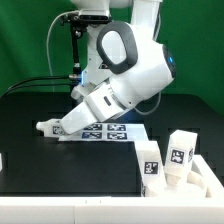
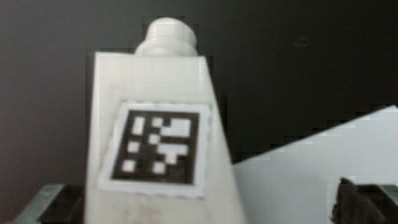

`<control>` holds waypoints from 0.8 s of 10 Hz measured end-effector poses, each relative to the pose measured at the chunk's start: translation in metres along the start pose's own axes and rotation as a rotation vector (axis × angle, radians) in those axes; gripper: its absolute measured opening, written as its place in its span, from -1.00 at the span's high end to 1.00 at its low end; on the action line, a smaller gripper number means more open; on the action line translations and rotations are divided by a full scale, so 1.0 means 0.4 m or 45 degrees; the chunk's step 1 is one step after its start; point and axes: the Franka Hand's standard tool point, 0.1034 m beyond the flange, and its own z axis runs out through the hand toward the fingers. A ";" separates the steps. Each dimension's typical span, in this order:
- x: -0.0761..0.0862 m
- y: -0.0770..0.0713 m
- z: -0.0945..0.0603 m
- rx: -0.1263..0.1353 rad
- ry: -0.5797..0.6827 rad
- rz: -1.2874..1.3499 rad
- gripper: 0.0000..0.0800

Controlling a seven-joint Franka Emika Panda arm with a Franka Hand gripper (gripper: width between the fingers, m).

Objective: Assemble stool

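Our jaws stand released astride the stool leg (image 2: 164, 130), its long axis running straight away from us between them.

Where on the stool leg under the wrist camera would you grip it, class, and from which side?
Probably across the stool leg, on its two long sides, coming down over the tagged face. It lies flat between the open fingers, tapering toward its peg.
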 end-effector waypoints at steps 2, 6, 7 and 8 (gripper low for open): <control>0.005 -0.009 0.001 0.000 -0.005 0.000 -0.59; -0.008 0.006 -0.074 0.083 -0.098 0.062 0.20; -0.002 0.040 -0.164 0.102 -0.125 0.127 0.20; -0.015 0.073 -0.230 0.111 -0.149 0.113 0.20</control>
